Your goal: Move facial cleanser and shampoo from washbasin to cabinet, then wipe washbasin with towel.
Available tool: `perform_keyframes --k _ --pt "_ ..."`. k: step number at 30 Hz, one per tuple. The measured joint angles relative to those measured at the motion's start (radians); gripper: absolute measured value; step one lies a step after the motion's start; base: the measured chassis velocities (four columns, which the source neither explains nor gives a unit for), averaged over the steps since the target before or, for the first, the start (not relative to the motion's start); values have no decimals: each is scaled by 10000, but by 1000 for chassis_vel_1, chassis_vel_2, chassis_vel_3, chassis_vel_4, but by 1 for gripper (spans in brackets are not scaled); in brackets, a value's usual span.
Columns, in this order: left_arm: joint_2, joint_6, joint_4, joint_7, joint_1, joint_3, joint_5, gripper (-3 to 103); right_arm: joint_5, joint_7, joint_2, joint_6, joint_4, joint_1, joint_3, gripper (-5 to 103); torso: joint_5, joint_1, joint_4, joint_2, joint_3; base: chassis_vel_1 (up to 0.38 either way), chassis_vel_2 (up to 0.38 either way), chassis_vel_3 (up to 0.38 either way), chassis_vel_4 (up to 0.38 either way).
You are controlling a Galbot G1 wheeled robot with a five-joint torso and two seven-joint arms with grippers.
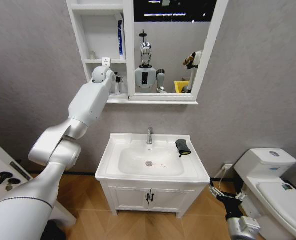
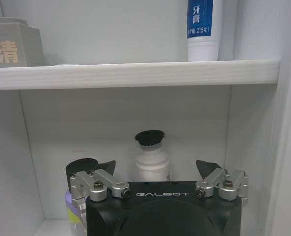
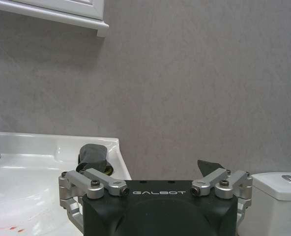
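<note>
Two grippers in view, one high and one low. Reaches up with the left arm to the cabinet (image 1: 102, 55), with the left gripper (image 2: 149, 169) at the mouth of the lowest shelf compartment, beside the mirror (image 1: 170, 45). Keeps the jaws spread wide there and grips nothing. Faces a white bottle (image 2: 151, 164) with a black cap, upright deep in this compartment, in line with the gap between the fingers and apart from both. Shows also a lilac container (image 2: 69, 206) at the side of the compartment, mostly hidden behind one finger; cannot tell if touching. On the shelf above, a blue-and-white tube (image 2: 203, 29) near the side wall, and a grey box (image 2: 15, 44) at the other end.

Hangs the right gripper (image 3: 150, 169) low at the right side of the washbasin (image 1: 113, 165), between the floor vanity (image 1: 150, 197) and the toilet (image 1: 273, 175). Jaws parted here as well, nothing between them.

Has the towel (image 1: 183, 147) lying crumpled on the right back part of the washbasin rim, near the tap (image 1: 149, 135) but apart from it, well away from both grippers. Lower in the bowl, the drain (image 1: 149, 163) at the middle, and some small red marks (image 3: 13, 228) on the white surface.
</note>
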Motion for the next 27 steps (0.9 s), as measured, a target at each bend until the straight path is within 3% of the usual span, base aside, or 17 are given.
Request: perform_keyframes --k 3,7,10,11,13,14,17,18,19,21,22,24,25,27 --pt "135 -3 -309 1 116 -59 -31 97 -4 0 0 5 17 -17 16 100 0 0 0 0 0 0 0 0 0" --pt "703 15 -1548 -214 518 -227 -126 100 -24 0 16 26 52 -35 25 100 0 1 -3 0 0 0 0 0 0" --pt "1482 188 -3426 -741 1258 -669 -341 100 -29 4 34 22 127 -24 26 100 -1 0 1 1 -1 0 0 0 0" --pt "1482 188 -3426 -741 1258 -669 -341 100 -29 4 34 22 127 -24 26 100 -1 0 1 1 -1 0 0 0 0" --pt "2094 191 -5249 -1156 2049 -1068 -719 100 -29 6 46 0 165 17 38 100 -3 1 1 1 -1 0 0 0 0" --pt "2094 191 -5249 -1156 2049 -1068 -719 100 -29 6 46 0 165 17 38 100 -3 1 1 1 -1 0 0 0 0" --pt "3810 97 -9672 -1598 4837 -1961 -1146 100 21 5 -5 -148 266 116 92 100 -7 -1 -2 2 -3 0 0 0 0" --pt "4278 43 -10674 -1591 5740 -2250 -1058 100 40 -4 -42 -217 296 173 104 100 -8 0 -4 2 -2 0 0 0 0" --pt "4278 43 -10674 -1591 5740 -2250 -1058 100 40 -4 -42 -217 296 173 104 100 -8 0 -4 2 -2 0 0 0 0" --pt "5131 -274 -12669 -1463 8567 -3752 -212 100 56 -41 -109 -427 368 326 114 100 -7 -4 11 2 -3 0 0 0 0" --pt "5131 -274 -12669 -1463 8567 -3752 -212 100 56 -41 -109 -427 368 326 114 100 -7 -4 11 2 -3 0 0 0 0" --pt "5011 -658 -14238 -1103 11797 -6112 854 100 -32 -119 -152 -671 473 472 23 100 0 -3 8 3 -4 0 0 0 0" --pt "5011 -658 -14238 -1103 11797 -6112 854 100 -32 -119 -152 -671 473 472 23 100 0 -3 8 3 -4 0 0 0 0" --pt "4058 -1866 -14861 -78 14433 -7871 2619 100 -110 -203 -156 -822 600 511 -116 100 -4 -4 1 3 -4 0 0 0 0"
